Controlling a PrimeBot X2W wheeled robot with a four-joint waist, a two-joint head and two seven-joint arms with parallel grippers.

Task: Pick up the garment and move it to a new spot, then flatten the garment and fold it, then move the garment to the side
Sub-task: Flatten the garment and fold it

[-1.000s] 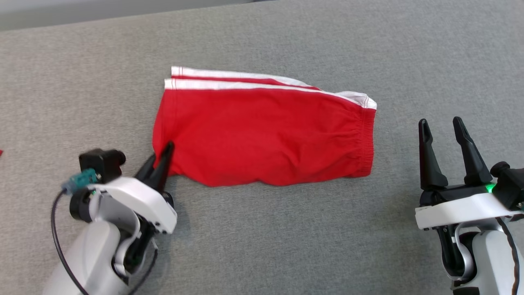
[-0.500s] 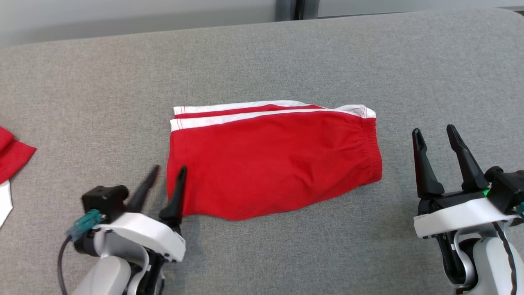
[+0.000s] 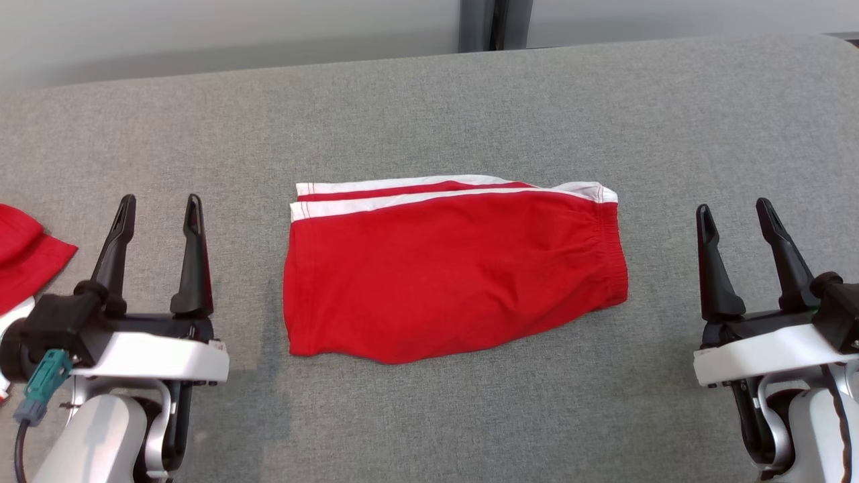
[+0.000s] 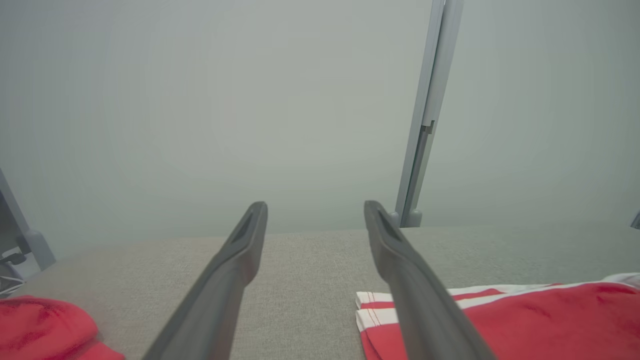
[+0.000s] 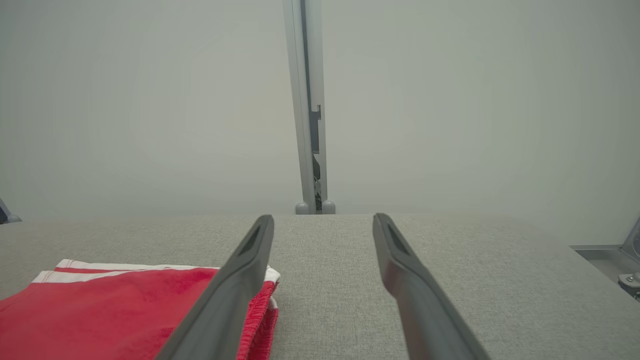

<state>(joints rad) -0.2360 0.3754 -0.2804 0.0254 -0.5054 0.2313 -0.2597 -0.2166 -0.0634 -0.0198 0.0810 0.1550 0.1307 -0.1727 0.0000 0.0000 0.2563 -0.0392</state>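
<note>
Left of the garment [image 3: 456, 275] lies a red cloth [image 3: 30, 265].

1. Folded red shorts with white stripes [image 3: 456, 282] lie flat in the middle of the grey cloth-covered table [image 3: 429, 100], with bare table all around them.
2. Bare gaps part the shorts from the left gripper [image 3: 161, 201] and the right gripper [image 3: 733, 206].
3. Another red cloth [image 3: 27, 255] sits at the table's left edge, just beside the left gripper.
4. A grey upright post [image 3: 493, 23] and a pale wall [image 3: 201, 27] stand behind the table.
</note>
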